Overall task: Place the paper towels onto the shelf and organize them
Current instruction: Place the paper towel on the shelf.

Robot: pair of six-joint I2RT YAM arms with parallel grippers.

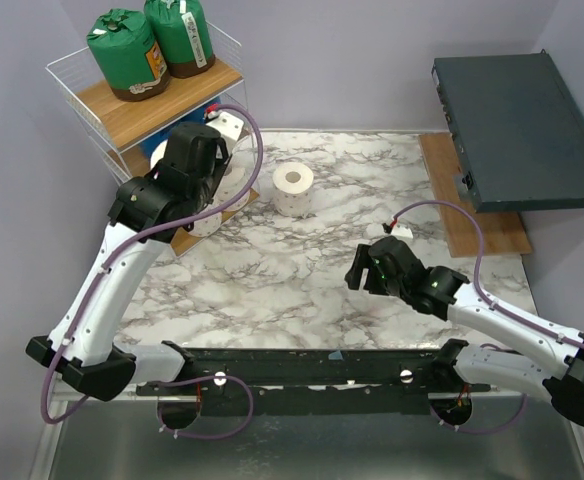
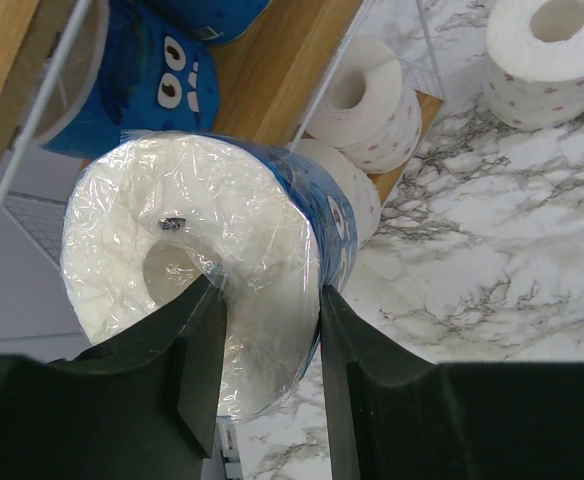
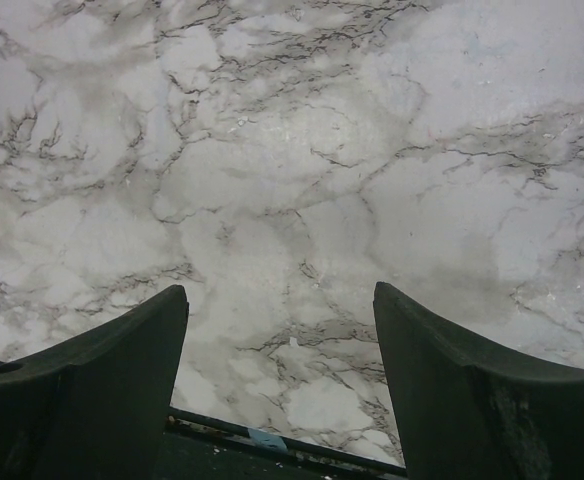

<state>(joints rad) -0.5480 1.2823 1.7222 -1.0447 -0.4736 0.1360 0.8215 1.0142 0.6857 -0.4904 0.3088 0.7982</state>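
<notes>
We see the left fingers (image 2: pixel 262 350) pinching a blue-wrapped roll (image 2: pixel 197 265) through its wall, one finger in the core, carrying it at the shelf (image 2: pixel 272 85). Right fingers (image 3: pixel 277 385) spread wide, empty, only bench (image 3: pixel 302 170) between them. A loose white roll (image 1: pixel 293 188) waits well away.

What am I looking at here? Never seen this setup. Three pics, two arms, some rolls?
Two robot arms are bolted at the near edge of a marble table. The overhead view comes from a fixed camera above and behind them; the other two come from cameras on each wrist.

The left gripper is shut on a blue-printed wrapped roll, one finger in its core, at the wire shelf. The shelf already holds two green rolls on top, with blue and white ones lower down. One white roll stands alone on the table.

The right gripper is open and empty over bare marble. A dark flat box sits far right.
</notes>
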